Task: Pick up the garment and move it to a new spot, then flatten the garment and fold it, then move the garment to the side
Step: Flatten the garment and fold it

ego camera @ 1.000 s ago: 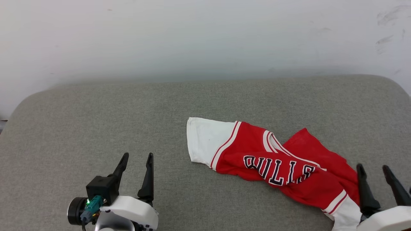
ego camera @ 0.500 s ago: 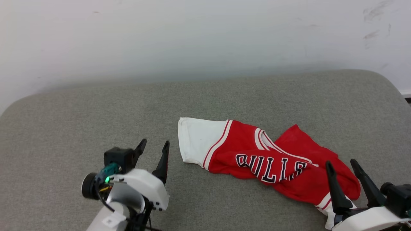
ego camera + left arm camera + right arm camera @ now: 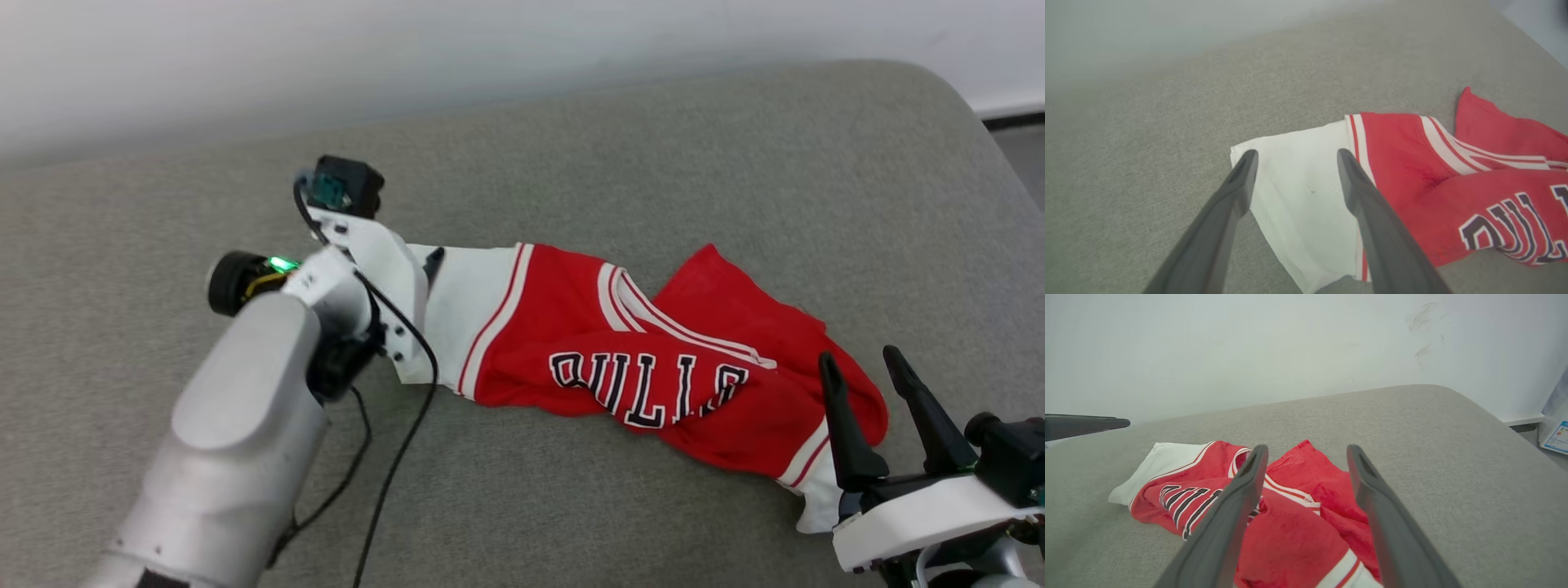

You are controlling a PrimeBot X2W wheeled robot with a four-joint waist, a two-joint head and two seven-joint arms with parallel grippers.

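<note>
A white wall (image 3: 408, 49) backs a wide grey upholstered surface (image 3: 653, 163), which serves as your work area.

**Garment.** The garment (image 3: 653, 351), a red jersey T-shirt, lies crumpled on this surface. It runs from about the middle toward the near right corner. It is twisted and doubled over itself, not flat.

**Left arm.** The left arm (image 3: 237, 425) reaches in across the surface to the garment's left end.

**Grippers.**
- The left gripper (image 3: 1294, 157) has its jaws spread wide and holds nothing. In the left wrist view its two fingers straddle the white sleeve (image 3: 1298, 204). Whether the tips touch the cloth cannot be told.
- The right gripper (image 3: 859, 357) also stands wide apart and empty. It sits at the garment's near right end, beside the other sleeve's striped trim (image 3: 804, 461).

**Lettering.** The black, white-outlined lettering (image 3: 645, 388) faces up on the fold between the two grippers.

**Step in hand.** You are most likely in the first step, the approach to pick up. Nothing has been lifted yet.

**Next move.**
1. Bring the left fingers down onto the white sleeve and close them on a firm pinch of cloth.
2. Take a matching hold at the right end.
3. Raise both ends together.

Expect the cloth to sag and unroll as it lifts. A shallow pinch on the sleeve edge may slip.
</note>
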